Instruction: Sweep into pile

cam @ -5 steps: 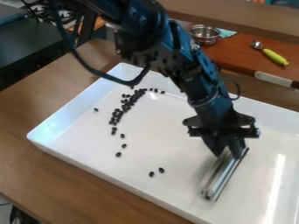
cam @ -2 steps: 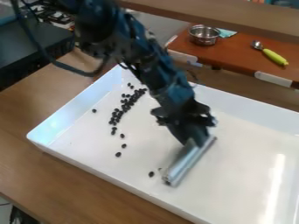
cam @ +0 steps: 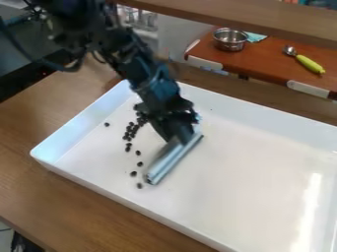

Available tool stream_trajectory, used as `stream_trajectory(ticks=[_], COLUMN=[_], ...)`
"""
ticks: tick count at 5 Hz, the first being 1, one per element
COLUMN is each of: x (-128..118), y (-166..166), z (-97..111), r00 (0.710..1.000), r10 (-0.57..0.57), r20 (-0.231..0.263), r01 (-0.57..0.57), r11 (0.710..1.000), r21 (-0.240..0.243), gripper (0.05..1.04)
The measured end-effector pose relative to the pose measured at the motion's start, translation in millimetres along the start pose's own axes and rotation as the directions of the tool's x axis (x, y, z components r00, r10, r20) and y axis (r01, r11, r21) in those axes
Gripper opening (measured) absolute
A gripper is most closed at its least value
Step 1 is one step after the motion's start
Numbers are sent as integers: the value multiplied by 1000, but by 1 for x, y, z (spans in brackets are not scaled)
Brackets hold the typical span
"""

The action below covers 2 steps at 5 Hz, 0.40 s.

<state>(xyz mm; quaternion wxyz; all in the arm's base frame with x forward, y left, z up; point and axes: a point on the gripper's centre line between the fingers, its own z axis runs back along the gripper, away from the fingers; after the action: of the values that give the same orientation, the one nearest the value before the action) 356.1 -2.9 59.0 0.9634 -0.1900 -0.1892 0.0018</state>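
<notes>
Reading the view as a clock face with twelve at the top, you had the arm (cam: 135, 59) coming in from eleven o'clock, with the gripper (cam: 179, 138) hanging down near the centre, over the white tray (cam: 256, 162). Its fingers were closed on the upper end of a metal bar (cam: 170, 160), with little opening between them. The bar slanted from that grip at one o'clock down to its far end at seven, low over the tray floor; you could not tell whether its whole edge touched.

Your dark beans (cam: 130, 129) lay inside the tray, on the nine o'clock side of the bar. The thickest cluster sat just beside the gripper, which hid part of it. From there a looser line of beans trailed toward seven o'clock, ending with one bean (cam: 139, 185) near the bar's lower end. Another bean (cam: 107, 124) sat apart from the cluster, out at nine, near the tray's sloping wall.

The tray stood on a brown wooden table (cam: 79, 202). Beyond it, at one o'clock, you had a steel bowl (cam: 230, 40) on a reddish-brown board (cam: 266, 64), with a teal cloth (cam: 255, 37) just beside the bowl. At two o'clock on the same board lay a spoon (cam: 307, 62), its yellow-green handle pointing down toward four.
</notes>
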Motion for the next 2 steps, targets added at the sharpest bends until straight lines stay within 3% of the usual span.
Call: stream_trajectory(ticks=[2], x=[19], y=[44], z=[26], r00=[991], r10=[-90], r20=[100], r01=[85], r11=[995], r21=[52], gripper=[340])
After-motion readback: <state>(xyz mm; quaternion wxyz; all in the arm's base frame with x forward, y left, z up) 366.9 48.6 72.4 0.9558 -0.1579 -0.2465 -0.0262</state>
